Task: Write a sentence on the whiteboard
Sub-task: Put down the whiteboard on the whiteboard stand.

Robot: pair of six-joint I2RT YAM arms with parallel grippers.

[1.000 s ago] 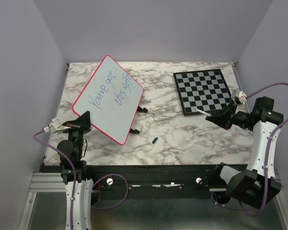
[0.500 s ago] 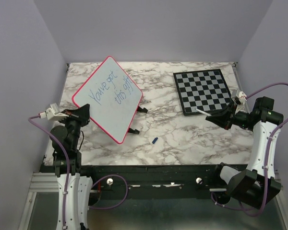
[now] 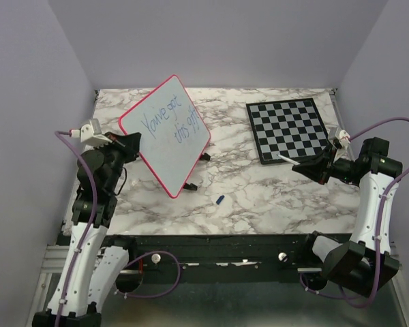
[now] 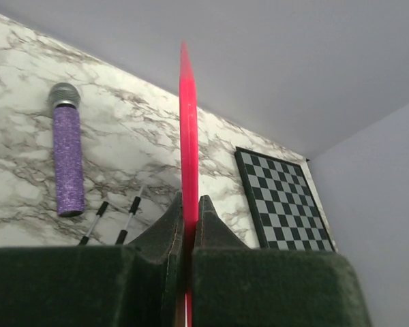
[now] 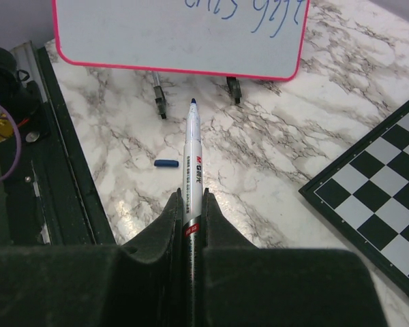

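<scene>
Pinching whiteboard (image 3: 167,163) rim edge-on in left gripper (image 4: 189,208), tilted up left of chessboard (image 3: 290,129), sentence (image 3: 170,121) showing. Clamping uncapped marker (image 5: 192,150) in right gripper (image 5: 191,197) beside chessboard. Risk: thin-rim pinch slipping, board swinging down.

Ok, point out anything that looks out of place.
The whiteboard is askew, pinched by its edge in the left claw. A blue cap lies loose on the table while the right claw holds the uncapped marker.

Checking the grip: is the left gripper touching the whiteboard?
Touching. In the left wrist view, the left gripper has its jaws clamped on both faces of the whiteboard at its pink edge.
</scene>
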